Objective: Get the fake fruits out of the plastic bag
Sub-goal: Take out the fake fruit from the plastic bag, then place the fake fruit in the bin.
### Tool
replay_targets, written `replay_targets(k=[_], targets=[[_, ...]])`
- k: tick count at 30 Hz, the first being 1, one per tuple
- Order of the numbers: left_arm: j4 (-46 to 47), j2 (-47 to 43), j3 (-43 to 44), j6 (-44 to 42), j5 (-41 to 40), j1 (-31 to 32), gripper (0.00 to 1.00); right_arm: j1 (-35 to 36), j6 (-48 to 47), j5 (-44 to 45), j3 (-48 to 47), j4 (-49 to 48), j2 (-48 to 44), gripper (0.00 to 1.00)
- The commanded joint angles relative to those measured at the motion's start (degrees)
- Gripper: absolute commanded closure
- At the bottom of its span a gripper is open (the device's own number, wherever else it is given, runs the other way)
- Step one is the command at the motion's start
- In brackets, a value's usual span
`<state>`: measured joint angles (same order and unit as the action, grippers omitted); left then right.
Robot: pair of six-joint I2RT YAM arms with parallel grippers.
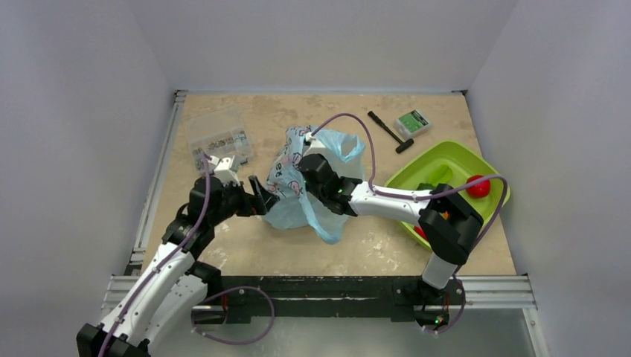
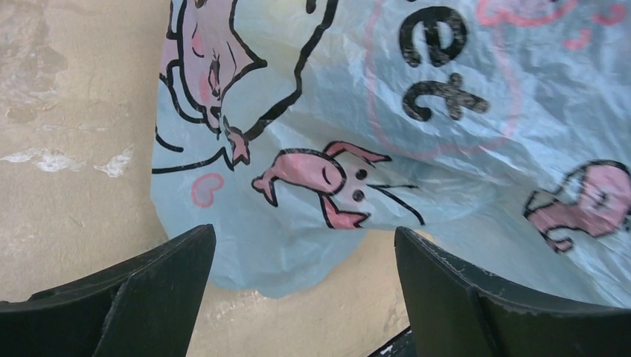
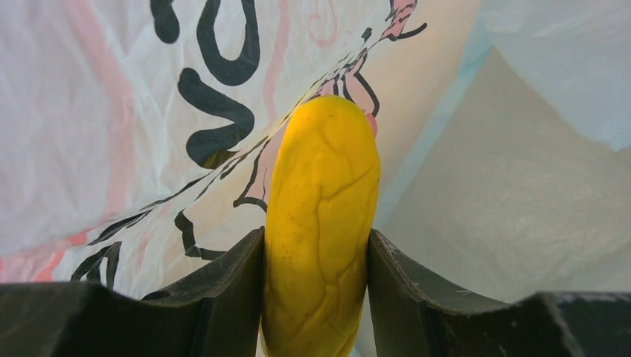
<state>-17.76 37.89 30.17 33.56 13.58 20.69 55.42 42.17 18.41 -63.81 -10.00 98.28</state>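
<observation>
Yellow oblong fruit (image 3: 320, 223) is clamped between the right fingers (image 3: 223, 297), both pads pressed flat on its sides, its rounded end poking up past the tips to frame centre. Right gripper (image 3: 316, 242) is inside the plastic bag (image 3: 111, 111); bag film with black and pink print fills the upper left of the right wrist view, and plain pale film fills the right.

In the top view the bag (image 1: 286, 190) sits at mid table (image 1: 372, 238), crumpled and light blue, with a loop handle up at its upper right. The right arm reaches in from the right, and its fingers are hidden by the bag.

Left gripper (image 2: 303, 234) is wide open, with nothing between the fingers (image 2: 149, 290). The bag's lower bulge (image 2: 298, 253) lies just beyond the tips; cannot tell if they touch. In the top view the left gripper (image 1: 262, 195) is at the bag's left edge.

Lime-green tray (image 1: 446, 160) is at right of frame with a red round fruit (image 1: 478, 186) in it. Clear compartment box (image 1: 218, 132) is at upper left, a small gap from the bag. A black tool (image 1: 391, 132) and a small green box (image 1: 412, 123) lie at upper right, just beside each other.
</observation>
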Motion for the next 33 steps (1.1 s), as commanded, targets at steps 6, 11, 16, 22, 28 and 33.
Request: replay_targets(k=[6, 11, 16, 22, 28, 33], targets=[[7.9, 15.6, 2.6, 2.8, -3.7, 0.3, 0.28, -1.0, -1.7, -2.4, -2.5, 6.3, -5.0, 1.00], [4.5, 21.5, 5.8, 3.1, -8.8, 0.3, 0.32, -2.0, -9.4, -2.4, -4.6, 17.6, -8.7, 1.00], [3.0, 22.2, 7.3, 3.4, -13.3, 0.3, 0.31, -2.2, -16.4, -3.6, -3.1, 23.9, -17.3, 1.00], [-3.2, 20.6, 10.2, 1.5, -16.5, 0.3, 0.23, -2.5, -20.3, -2.4, -3.0, 30.1, -27.4, 1.00], [-17.5, 14.3, 14.7, 1.4, -23.5, 0.3, 0.13, -4.9, -21.0, 14.6, -3.4, 34.8, -34.9, 1.00], [-28.8, 9.3, 19.8, 2.0, -29.3, 0.3, 0.11, -12.7, -16.7, 23.2, -0.5, 36.5, -39.2, 1.00]])
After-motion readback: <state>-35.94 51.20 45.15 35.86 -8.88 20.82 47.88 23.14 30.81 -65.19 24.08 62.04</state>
